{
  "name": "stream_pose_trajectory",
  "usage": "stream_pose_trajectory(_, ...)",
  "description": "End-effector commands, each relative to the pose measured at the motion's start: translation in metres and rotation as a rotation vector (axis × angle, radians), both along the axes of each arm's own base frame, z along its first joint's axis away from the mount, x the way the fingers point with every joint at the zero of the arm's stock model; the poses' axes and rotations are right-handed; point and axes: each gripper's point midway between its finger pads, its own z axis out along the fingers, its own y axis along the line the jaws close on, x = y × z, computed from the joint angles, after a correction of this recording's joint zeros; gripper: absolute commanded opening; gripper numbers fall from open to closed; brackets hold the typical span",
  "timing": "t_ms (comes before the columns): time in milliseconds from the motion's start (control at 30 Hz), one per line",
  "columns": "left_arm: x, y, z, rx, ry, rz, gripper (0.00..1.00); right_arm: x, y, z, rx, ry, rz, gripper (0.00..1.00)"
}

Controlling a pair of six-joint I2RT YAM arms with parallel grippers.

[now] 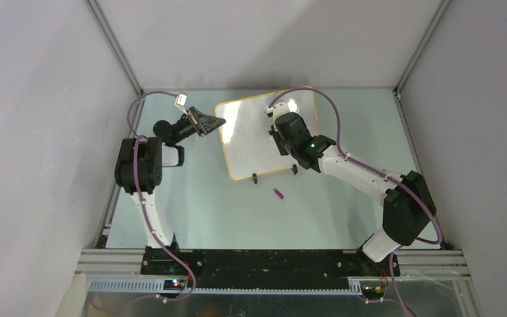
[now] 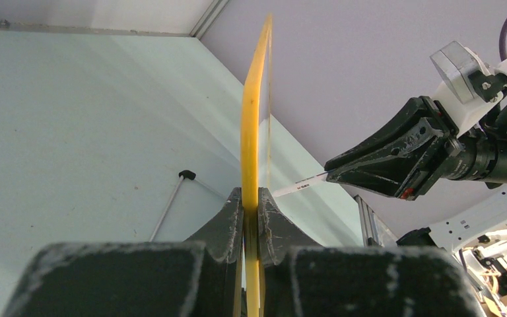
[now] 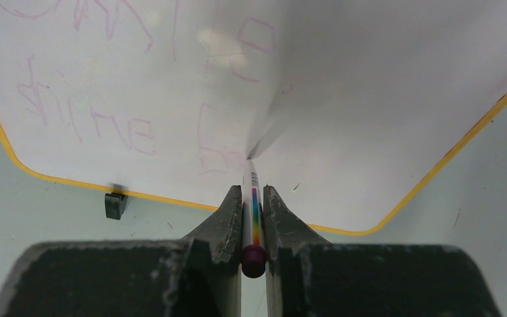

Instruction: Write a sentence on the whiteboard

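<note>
The whiteboard (image 1: 247,148), white with a thin orange-yellow frame, stands tilted on two black clip feet (image 1: 255,178) at the table's middle back. My left gripper (image 1: 215,123) is shut on its left edge; in the left wrist view the yellow frame (image 2: 253,119) runs up from between the fingers of the left gripper (image 2: 251,196). My right gripper (image 3: 252,193) is shut on a white marker (image 3: 249,173) with a rainbow stripe and purple end. The marker's tip touches the whiteboard (image 3: 370,99), which bears faint purple writing (image 3: 122,129).
A small purple cap (image 1: 279,193) lies on the pale green table (image 1: 224,211) just in front of the board. Grey walls close in the back and both sides. One clip foot (image 3: 115,205) shows below the board's edge in the right wrist view.
</note>
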Motion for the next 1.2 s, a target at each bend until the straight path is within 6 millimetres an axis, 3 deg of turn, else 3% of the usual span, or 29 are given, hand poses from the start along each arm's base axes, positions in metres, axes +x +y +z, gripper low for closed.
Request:
stream_pose_trajectory(0,-0.007,-0.005,0.011,0.027,-0.096,-0.009,0.00,0.016,-0.008,0.024,0.029,-0.062,-0.054,0.00)
stream_pose_trajectory(567,-0.007,-0.005,0.011,0.026,-0.096,-0.010,0.00,-0.002,0.003,0.059,0.111,-0.109,0.018,0.00)
stream_pose_trajectory(1167,-0.007,-0.005,0.011,0.026,-0.096,-0.010,0.00,0.022,-0.001,0.042,0.060,-0.124,-0.034,0.00)
